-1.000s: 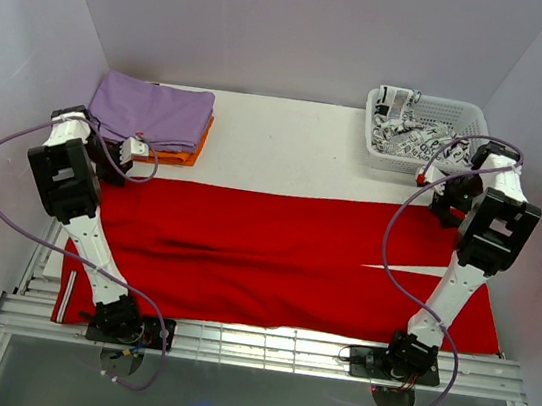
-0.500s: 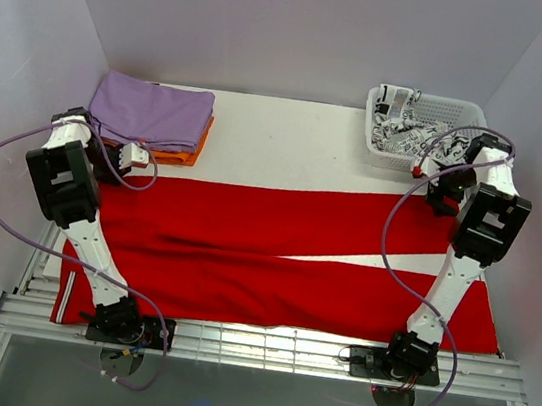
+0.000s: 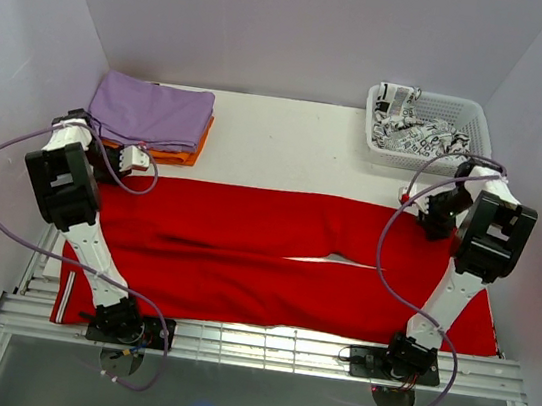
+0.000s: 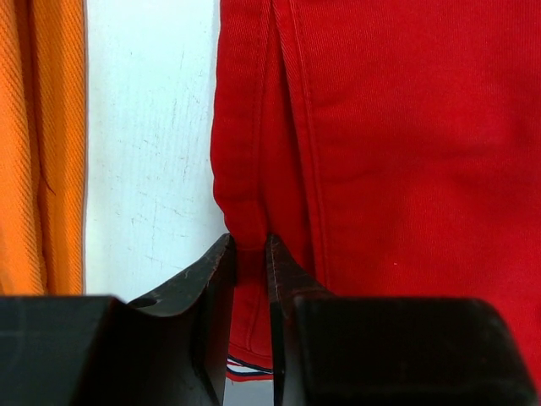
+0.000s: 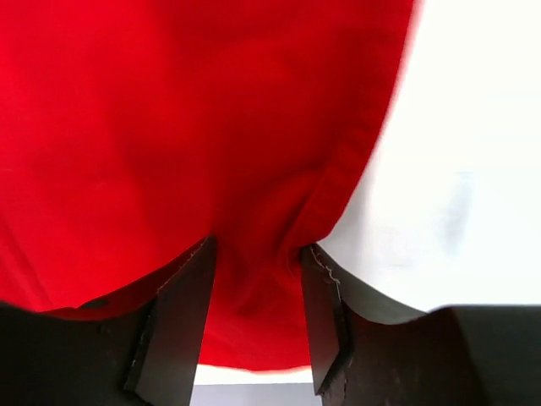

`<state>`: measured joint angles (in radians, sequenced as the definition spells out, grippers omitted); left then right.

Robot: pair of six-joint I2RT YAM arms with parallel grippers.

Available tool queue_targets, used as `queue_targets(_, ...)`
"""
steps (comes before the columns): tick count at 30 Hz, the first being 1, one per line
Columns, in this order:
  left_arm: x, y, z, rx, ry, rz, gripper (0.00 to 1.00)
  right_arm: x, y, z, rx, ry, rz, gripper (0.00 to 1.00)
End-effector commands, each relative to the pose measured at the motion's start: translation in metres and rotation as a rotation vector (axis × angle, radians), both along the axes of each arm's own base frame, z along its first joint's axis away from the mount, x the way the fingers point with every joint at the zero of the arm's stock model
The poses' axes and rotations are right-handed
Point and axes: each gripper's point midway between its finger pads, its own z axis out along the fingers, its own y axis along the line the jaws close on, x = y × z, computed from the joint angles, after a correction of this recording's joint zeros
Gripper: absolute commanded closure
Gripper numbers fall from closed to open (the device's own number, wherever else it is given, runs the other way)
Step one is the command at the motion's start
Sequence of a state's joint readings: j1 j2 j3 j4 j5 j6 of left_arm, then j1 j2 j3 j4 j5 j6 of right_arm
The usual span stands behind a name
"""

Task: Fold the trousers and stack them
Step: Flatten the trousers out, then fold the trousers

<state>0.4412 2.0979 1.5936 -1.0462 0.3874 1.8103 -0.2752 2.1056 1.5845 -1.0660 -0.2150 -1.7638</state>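
The bright red trousers (image 3: 244, 250) lie spread across the table, legs side by side with a thin white gap between them. My left gripper (image 3: 117, 165) sits at their far left corner. In the left wrist view it (image 4: 250, 241) is shut on a pinched fold of the trousers (image 4: 380, 127). My right gripper (image 3: 437, 220) is at the far right end of the far leg. In the right wrist view its part-open jaws (image 5: 258, 249) have bunched red trousers (image 5: 169, 127) fabric between them, beside the hem edge.
A folded lilac cloth (image 3: 153, 111) lies on an orange one (image 3: 183, 155) at the back left, just beyond my left gripper; the orange cloth (image 4: 42, 144) shows in the left wrist view. The white basket (image 3: 398, 158) with patterned cloth (image 3: 417, 135) stands back right. The trousers' striped trim (image 3: 63, 300) overhangs the front edge.
The right gripper moved away, then back toward me, and its jaws narrowed over the fabric. The white wedge between the legs widened, then shrank to a sliver. The left arm stayed put.
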Motion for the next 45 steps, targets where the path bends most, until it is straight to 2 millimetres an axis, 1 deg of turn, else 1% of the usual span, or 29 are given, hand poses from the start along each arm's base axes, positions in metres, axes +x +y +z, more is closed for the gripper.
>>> queue_targets(1, -0.012, 0.008, -0.006, 0.037, 0.013, -0.023, 1.00, -0.080, 0.009, -0.013, 0.027, 0.214, 0.027, 0.50)
queue_targets(2, -0.011, 0.007, -0.003, 0.035, -0.002, -0.028, 1.00, -0.093, 0.015, -0.014, 0.043, 0.234, 0.027, 0.49)
queue_targets(3, -0.011, 0.006, -0.005, 0.035, -0.004, -0.029, 1.00, -0.093, 0.015, -0.008, 0.050, 0.220, 0.023, 0.46)
queue_targets(5, -0.012, 0.005, -0.004, 0.036, -0.008, -0.036, 1.00, -0.083, 0.019, 0.006, 0.080, 0.164, 0.004, 0.40)
queue_targets(6, -0.011, 0.005, -0.003, 0.038, -0.012, -0.039, 1.00, -0.065, 0.015, 0.019, 0.078, 0.111, -0.009, 0.34)
queue_targets(8, -0.011, 0.005, -0.003, 0.037, -0.014, -0.038, 1.00, -0.047, 0.015, 0.032, 0.118, 0.086, -0.052, 0.26)
queue_targets(9, -0.011, 0.005, -0.003, 0.038, -0.015, -0.041, 1.00, -0.021, 0.008, 0.045, 0.114, 0.025, -0.061, 0.17)
queue_targets(11, -0.011, 0.005, -0.003, 0.040, -0.019, -0.049, 1.00, 0.001, 0.006, 0.057, 0.135, -0.016, -0.082, 0.11)
queue_targets(12, -0.010, 0.005, -0.002, 0.043, -0.023, -0.051, 1.00, 0.020, 0.001, 0.063, 0.134, -0.053, -0.091, 0.06)
queue_targets(13, -0.010, 0.005, -0.003, 0.044, -0.022, -0.054, 1.00, 0.026, 0.000, 0.063, 0.138, -0.055, -0.094, 0.04)
queue_targets(14, -0.010, 0.005, -0.003, 0.046, -0.022, -0.056, 1.00, 0.032, 0.001, 0.063, 0.146, -0.063, -0.095, 0.02)
queue_targets(17, -0.009, 0.005, -0.004, 0.051, -0.017, -0.056, 1.00, 0.042, 0.001, 0.041, 0.127, -0.046, -0.088, 0.07)
queue_targets(18, -0.009, 0.005, -0.004, 0.053, -0.018, -0.058, 1.00, 0.041, 0.003, 0.031, 0.127, -0.025, -0.089, 0.08)
queue_targets(21, -0.008, 0.005, -0.003, 0.053, -0.018, -0.053, 1.00, 0.032, 0.012, 0.007, 0.132, 0.023, -0.081, 0.08)
queue_targets(25, -0.011, 0.006, -0.004, 0.058, -0.005, -0.044, 1.00, 0.016, 0.024, -0.005, 0.153, 0.072, -0.071, 0.07)
queue_targets(26, -0.011, 0.006, -0.004, 0.056, -0.004, -0.042, 1.00, 0.005, 0.028, -0.013, 0.148, 0.105, -0.066, 0.06)
queue_targets(28, -0.010, 0.004, -0.005, 0.041, -0.004, -0.025, 1.00, -0.002, 0.026, -0.020, 0.124, 0.115, -0.054, 0.02)
queue_targets(29, -0.010, 0.002, -0.003, 0.029, -0.007, -0.019, 1.00, -0.011, 0.026, -0.026, 0.118, 0.141, -0.052, 0.09)
queue_targets(31, -0.009, 0.001, -0.002, 0.016, -0.006, 0.009, 1.00, -0.020, 0.024, -0.032, 0.096, 0.166, -0.045, 0.29)
queue_targets(32, -0.009, -0.001, -0.001, 0.005, -0.004, 0.021, 1.00, -0.025, 0.021, -0.032, 0.085, 0.176, -0.040, 0.37)
queue_targets(33, -0.009, 0.000, 0.000, -0.003, -0.001, 0.035, 1.00, -0.032, 0.022, -0.029, 0.081, 0.182, -0.035, 0.53)
queue_targets(35, -0.006, 0.001, 0.006, -0.027, -0.003, 0.082, 1.00, -0.034, 0.022, -0.025, 0.069, 0.162, -0.017, 0.71)
queue_targets(36, -0.004, 0.001, 0.008, -0.048, -0.011, 0.100, 1.00, -0.032, 0.020, -0.019, 0.061, 0.139, -0.018, 0.90)
queue_targets(38, 0.003, 0.003, 0.015, -0.077, -0.023, 0.166, 1.00, -0.021, 0.016, -0.010, 0.057, 0.093, -0.030, 0.92)
queue_targets(39, 0.007, 0.000, 0.020, -0.111, -0.037, 0.188, 1.00, -0.004, 0.012, 0.002, 0.049, 0.049, -0.055, 0.92)
queue_targets(41, 0.019, 0.001, 0.032, -0.149, -0.067, 0.261, 1.00, 0.013, 0.007, 0.016, 0.062, 0.010, -0.087, 0.92)
queue_targets(42, 0.025, 0.000, 0.039, -0.183, -0.090, 0.288, 1.00, 0.023, 0.003, 0.026, 0.066, -0.020, -0.111, 0.92)
queue_targets(43, 0.030, 0.002, 0.044, -0.201, -0.106, 0.307, 1.00, 0.047, -0.003, 0.050, 0.072, -0.104, -0.120, 0.92)
queue_targets(45, 0.043, 0.006, 0.061, -0.234, -0.152, 0.355, 1.00, 0.060, -0.012, 0.066, 0.072, -0.152, -0.142, 0.92)
